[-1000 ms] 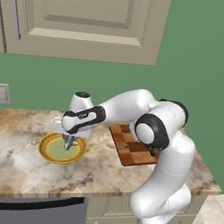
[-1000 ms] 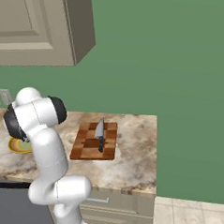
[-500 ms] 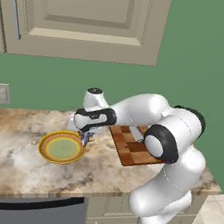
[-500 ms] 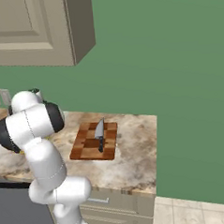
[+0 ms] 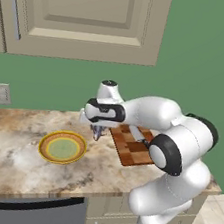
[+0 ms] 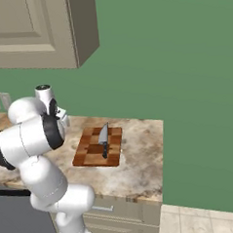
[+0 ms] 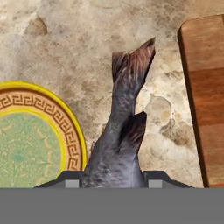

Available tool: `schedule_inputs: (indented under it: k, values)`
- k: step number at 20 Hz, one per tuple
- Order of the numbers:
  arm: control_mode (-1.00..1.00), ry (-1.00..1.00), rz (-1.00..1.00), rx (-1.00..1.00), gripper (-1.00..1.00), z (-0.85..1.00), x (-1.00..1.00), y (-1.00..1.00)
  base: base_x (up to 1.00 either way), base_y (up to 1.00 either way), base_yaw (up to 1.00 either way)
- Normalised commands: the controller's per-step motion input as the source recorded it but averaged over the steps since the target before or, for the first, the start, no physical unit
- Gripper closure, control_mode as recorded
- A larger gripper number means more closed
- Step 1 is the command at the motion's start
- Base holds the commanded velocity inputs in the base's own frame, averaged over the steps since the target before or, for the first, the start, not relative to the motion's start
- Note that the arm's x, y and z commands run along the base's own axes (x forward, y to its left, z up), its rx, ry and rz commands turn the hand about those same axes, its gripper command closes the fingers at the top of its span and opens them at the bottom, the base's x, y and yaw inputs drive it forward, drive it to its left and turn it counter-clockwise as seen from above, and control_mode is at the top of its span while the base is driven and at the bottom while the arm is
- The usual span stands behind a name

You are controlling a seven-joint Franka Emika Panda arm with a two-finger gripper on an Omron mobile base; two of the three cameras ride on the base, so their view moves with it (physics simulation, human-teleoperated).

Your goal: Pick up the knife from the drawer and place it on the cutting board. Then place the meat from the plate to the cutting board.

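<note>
1. the gripper point(image 5: 97, 132) is clamped on the meat point(image 7: 119, 140), a grey fish-like piece that hangs above the marble counter point(image 5: 12, 155).
2. taking the cutting board point(image 5: 132, 146) as landmark: the held meat is just off the board's edge, between it and the plate point(image 5: 62, 147), not over either.
3. the plate sits on the counter near the board, on the side away from the counter's end.
4. the knife point(image 6: 104, 139) lies on the board, black handle toward the counter's front edge.
</note>
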Motion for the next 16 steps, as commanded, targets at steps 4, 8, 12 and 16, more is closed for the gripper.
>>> schedule_inputs:
  k: [4,8,12,16]
  values:
    - [-1.00,0.02,0.00,0.00,1.00,-0.16,0.03,-0.45,0.00,0.00,0.00]
    - [-1.00,0.03,0.00,0.00,1.00,0.00,0.00,-0.52,0.00,0.00,0.00]
    - [-1.00,0.00,0.00,0.00,1.00,0.00,0.00,-0.63,0.00,0.00,0.00]
    - [-1.00,0.00,0.02,0.00,1.00,0.00,0.00,-0.58,0.00,0.00,0.00]
